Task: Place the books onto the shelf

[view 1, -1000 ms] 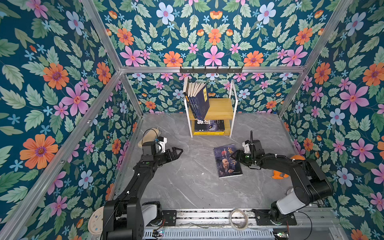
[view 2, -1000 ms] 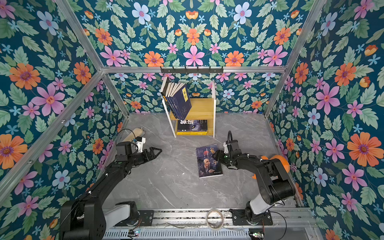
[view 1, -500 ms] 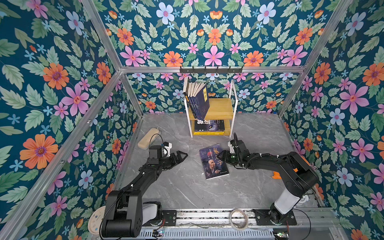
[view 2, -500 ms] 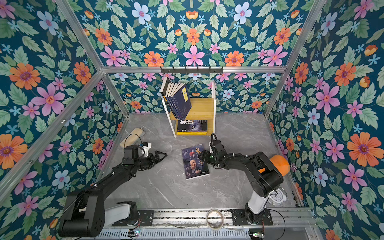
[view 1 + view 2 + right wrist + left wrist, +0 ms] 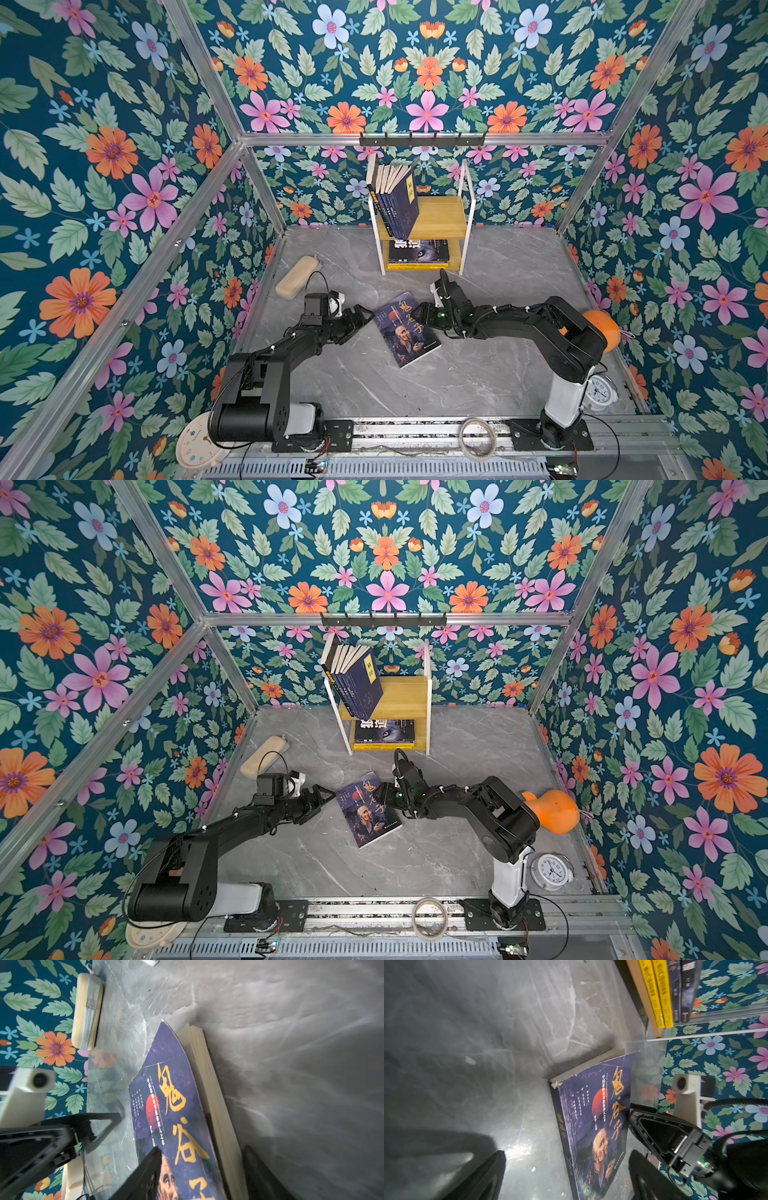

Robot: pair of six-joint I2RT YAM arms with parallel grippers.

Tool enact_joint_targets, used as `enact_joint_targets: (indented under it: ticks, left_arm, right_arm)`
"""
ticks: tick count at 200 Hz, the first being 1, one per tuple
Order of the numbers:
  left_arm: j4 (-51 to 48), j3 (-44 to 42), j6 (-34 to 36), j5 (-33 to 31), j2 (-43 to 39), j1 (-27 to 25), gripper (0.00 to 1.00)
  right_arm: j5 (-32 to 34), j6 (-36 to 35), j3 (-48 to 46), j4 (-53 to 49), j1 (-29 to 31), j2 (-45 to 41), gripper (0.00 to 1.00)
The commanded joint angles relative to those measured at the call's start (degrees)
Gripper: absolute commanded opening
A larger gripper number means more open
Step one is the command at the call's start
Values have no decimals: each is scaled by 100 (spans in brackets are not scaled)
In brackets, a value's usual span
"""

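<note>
A dark purple book (image 5: 405,328) (image 5: 368,810) with orange characters and an old man's face lies on the grey floor. My left gripper (image 5: 365,318) (image 5: 566,1155) is open at its spine, which sits between the jaws. My right gripper (image 5: 424,313) (image 5: 201,1149) is open and straddles the opposite page edge, with one finger (image 5: 145,1172) over the cover. The shelf (image 5: 442,216) (image 5: 405,694) stands at the back wall. Navy books (image 5: 397,199) lean at the left of its top board. A flat stack of books (image 5: 417,251) (image 5: 660,991) lies on its lower board.
A beige case (image 5: 297,276) lies by the left wall. An orange gourd (image 5: 600,330) and a white alarm clock (image 5: 598,392) sit behind the right arm. A tape roll (image 5: 476,436) rests on the front rail. A black hook rail (image 5: 422,141) hangs above the shelf.
The right gripper has moved left and the book has slid left with it. The left gripper has hardly moved; the book's spine has come up to it.
</note>
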Motion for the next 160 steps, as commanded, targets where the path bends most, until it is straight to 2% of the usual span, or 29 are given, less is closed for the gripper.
enact_joint_targets:
  ticks: [1,48,124,160]
  left_arm:
    - [-35,-1,-82,-153,153,-8,91]
    - [-125,103,-130,-245,574,-157,84]
    - [-62,271,-216,-77,554,-403,79]
    - [-80,295,-258,-31,434,-408,70]
  right_arm:
    - [-1,211,81,-1409,103,311,63]
    - [-53,211,604,-1489,408,717,63]
    - [-228,241,1199,-1655,727,1038,61]
    - [-201,152,1441,-1836,806,1072,61]
